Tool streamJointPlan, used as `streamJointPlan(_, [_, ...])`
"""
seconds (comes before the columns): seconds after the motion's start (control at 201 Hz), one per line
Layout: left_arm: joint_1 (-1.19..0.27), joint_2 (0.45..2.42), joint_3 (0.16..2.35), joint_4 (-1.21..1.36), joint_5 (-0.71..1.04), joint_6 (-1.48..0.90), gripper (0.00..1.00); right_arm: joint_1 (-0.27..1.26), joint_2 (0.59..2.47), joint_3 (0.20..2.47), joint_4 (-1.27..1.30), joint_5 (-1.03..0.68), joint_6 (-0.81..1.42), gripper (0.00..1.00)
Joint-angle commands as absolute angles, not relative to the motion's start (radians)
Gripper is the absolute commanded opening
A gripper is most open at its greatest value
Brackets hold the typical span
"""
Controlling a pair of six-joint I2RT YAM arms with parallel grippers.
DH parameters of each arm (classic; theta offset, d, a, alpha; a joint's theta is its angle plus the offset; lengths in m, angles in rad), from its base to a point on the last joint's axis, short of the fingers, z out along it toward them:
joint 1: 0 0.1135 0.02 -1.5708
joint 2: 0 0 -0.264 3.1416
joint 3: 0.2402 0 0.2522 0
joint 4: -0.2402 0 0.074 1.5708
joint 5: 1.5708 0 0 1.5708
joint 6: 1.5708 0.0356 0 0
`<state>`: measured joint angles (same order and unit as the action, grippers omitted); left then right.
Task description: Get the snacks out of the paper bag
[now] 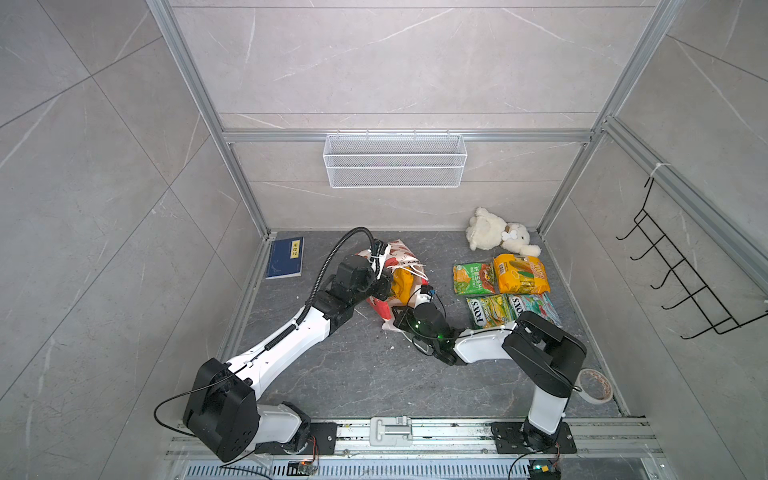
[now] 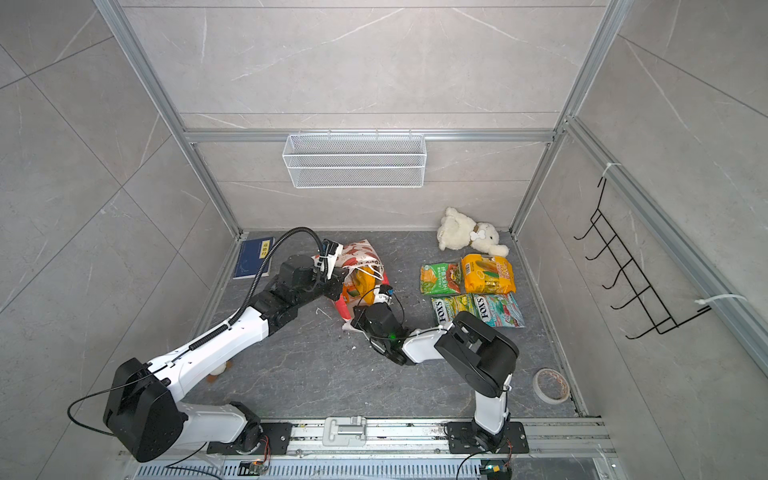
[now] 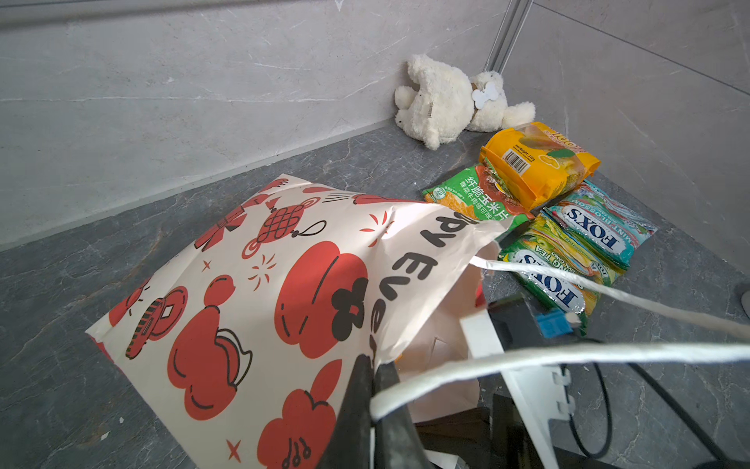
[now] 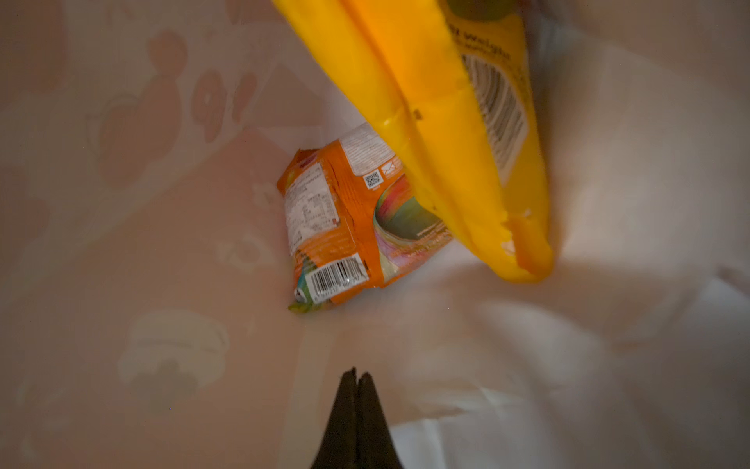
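Note:
The paper bag (image 1: 397,253) (image 3: 264,304) lies on its side, mouth toward my right arm. My left gripper (image 3: 371,361) is shut on the bag's upper rim and holds the mouth up. My right gripper (image 4: 357,371) is inside the mouth, shut, with nothing visible between its fingers. In the bag a yellow snack (image 4: 446,122) (image 1: 401,284) lies near the mouth and an orange snack (image 4: 345,227) sits deeper in. On the table to the right lie a green snack (image 1: 473,278), a yellow-orange one (image 1: 521,274) and two FOX'S packets (image 1: 490,311) (image 1: 536,307).
A white plush toy (image 1: 500,232) lies at the back right corner, just behind the snacks. A blue book (image 1: 285,257) is at the back left, a tape roll (image 1: 595,385) at the front right. A wire basket (image 1: 395,160) hangs on the back wall. The bag's cord handles (image 3: 527,357) cross above my right wrist.

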<state>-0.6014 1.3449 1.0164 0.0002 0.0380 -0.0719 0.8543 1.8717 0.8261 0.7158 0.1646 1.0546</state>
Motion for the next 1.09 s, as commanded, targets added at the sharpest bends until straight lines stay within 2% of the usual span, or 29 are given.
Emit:
streamJointPlan(0.0, [-0.602,1.333,1.031,0.032,0.073,-0.08,0.0,0.83,1.933,0.862,0.615,0.18,1.228,0.0])
streamJointPlan(0.244, [-0.609,1.343,1.032,0.037,0.092,-0.077,0.0,0.803,2.035,0.93,0.629,0.109,1.371,0.32])
streamJointPlan(0.383, [-0.612,1.347,1.031,0.041,0.106,-0.078,0.0,0.785,2.091,0.956,0.689,0.061,1.451,0.44])
streamJointPlan(0.607, [-0.62,1.345,1.018,0.042,0.099,-0.07,0.0,0.767,2.139,0.952,0.817,0.055,1.536,0.45])
streamJointPlan(0.776, [-0.62,1.33,1.005,0.044,0.104,-0.06,0.0,0.761,2.117,0.953,0.77,0.073,1.521,0.47])
streamJointPlan(1.09, [-0.653,1.351,1.018,0.061,0.221,-0.024,0.0,0.765,2.21,1.126,0.669,0.06,1.536,0.5])
